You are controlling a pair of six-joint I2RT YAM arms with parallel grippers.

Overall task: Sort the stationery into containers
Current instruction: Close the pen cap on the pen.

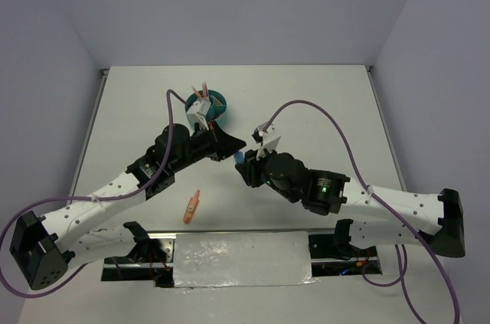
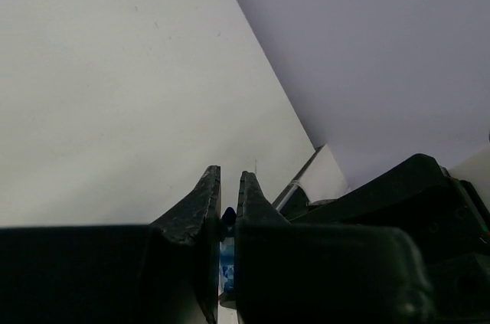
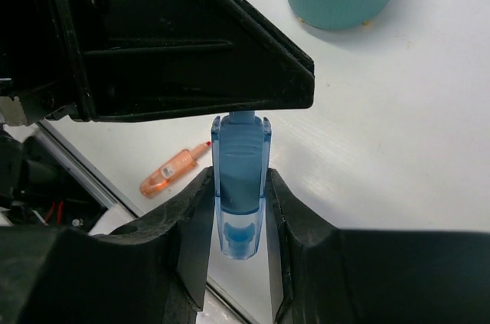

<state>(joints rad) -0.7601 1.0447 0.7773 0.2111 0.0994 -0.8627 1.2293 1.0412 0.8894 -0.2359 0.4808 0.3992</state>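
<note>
At mid-bench, above the white surface, between the two arms:

1. Blue marker [image 3: 241, 178]. It is hanging clear of the bench [image 1: 321, 109], in front of the teal organiser cup [image 1: 218, 102] and well apart from it. In the right wrist view its long axis is running straight along the right fingers, away from that camera, and its far end is disappearing under the black body of the left pincer [image 1: 233, 148]. The body is showing as stubby, translucent blue plastic, with raised edges along both sides and a darker blue core at the near end. From above only a small blue patch is showing, so its direction there cannot be told.

2. Right pincer [image 3: 237, 175]. It is clenching the blue marker, both fingers pressing on its sides.

3. Left pincer. In its own wrist view the fingers are standing almost together, pinching a sliver of blue between them, so it too is grasping the blue marker.

4. Orange marker [image 1: 191, 207]. It is lying flat on the bench near the front edge, on a diagonal, its thin tip pointing away from the arm bases.

5. Teal organiser cup. It is standing upright at the far middle of the bench, with pink pens [image 1: 200, 93] sticking up out of it.
</note>
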